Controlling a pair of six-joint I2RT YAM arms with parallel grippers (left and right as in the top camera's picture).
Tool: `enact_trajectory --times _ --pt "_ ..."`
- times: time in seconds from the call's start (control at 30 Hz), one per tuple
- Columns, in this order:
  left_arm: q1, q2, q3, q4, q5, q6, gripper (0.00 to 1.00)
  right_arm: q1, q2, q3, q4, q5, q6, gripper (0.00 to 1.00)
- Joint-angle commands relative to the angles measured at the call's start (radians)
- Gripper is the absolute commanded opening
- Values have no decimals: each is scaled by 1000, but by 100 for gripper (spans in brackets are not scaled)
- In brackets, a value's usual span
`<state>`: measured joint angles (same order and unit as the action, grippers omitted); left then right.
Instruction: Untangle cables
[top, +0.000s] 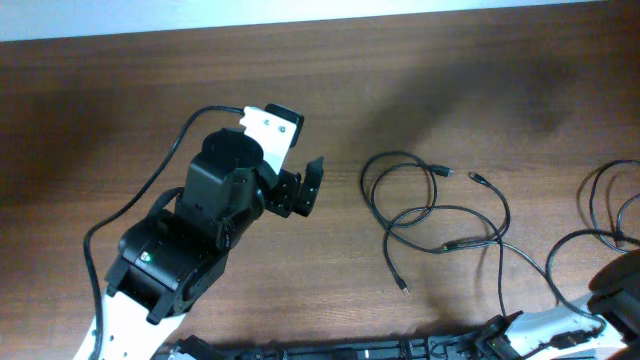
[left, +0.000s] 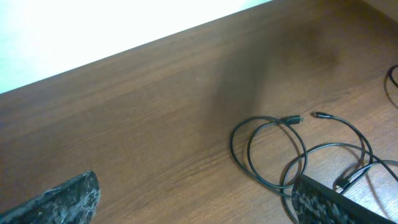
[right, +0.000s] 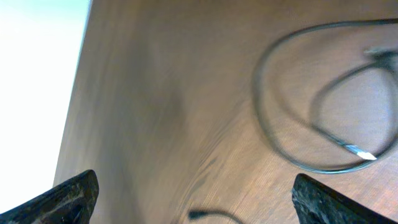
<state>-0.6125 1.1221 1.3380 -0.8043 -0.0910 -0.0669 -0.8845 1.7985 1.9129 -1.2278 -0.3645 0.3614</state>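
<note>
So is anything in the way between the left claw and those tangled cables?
Nothing visible. Only bare table lies between the open left gripper and the cables. The left wrist view shows the same: plain wood ahead of the fingers, then the cable loops.

Looked down on a brown wood-grain table (top: 470, 60), matt, with the grain running along its length. Lit softly. Crossed toward the far side by a broad, blurred shadow (top: 430, 105). Ended at a straight far edge against a pale strip (top: 150, 12), too featureless to call wall or floor. Appeared bluish-white beyond that edge from the left wrist, blown out to plain white from the right wrist.
</note>
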Motion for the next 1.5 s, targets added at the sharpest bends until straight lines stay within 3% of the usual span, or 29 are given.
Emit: enact_trajectory --times 0.0,0.17,0.37,0.5,0.77,0.9,1.13,1.37,1.47 --pt "0 -2 7 2 -11 16 99 172 -29 -1 -22 -54 -144 98" --pt "0 -2 7 2 -11 16 99 441 -29 -1 -111 -50 -351 98" --pt "0 -2 7 2 -11 16 99 645 -29 -1 -312 -47 -666 98" --pt "0 -2 7 2 -11 16 99 735 -29 -2 -401 -9 -736 98" --pt "0 -2 7 2 -11 16 99 888 -25 -105 -397 -6 -750 99" --pt "0 -2 7 2 -11 16 99 972 -25 -286 -276 -6 -746 98" --pt "0 -2 7 2 -11 16 99 1114 -25 -673 174 -80 -747 95" --pt "0 -2 7 2 -11 16 99 1180 -25 -866 426 -20 -746 88" --pt "0 -2 7 2 -11 16 99 1180 -25 -921 490 -20 -747 80"
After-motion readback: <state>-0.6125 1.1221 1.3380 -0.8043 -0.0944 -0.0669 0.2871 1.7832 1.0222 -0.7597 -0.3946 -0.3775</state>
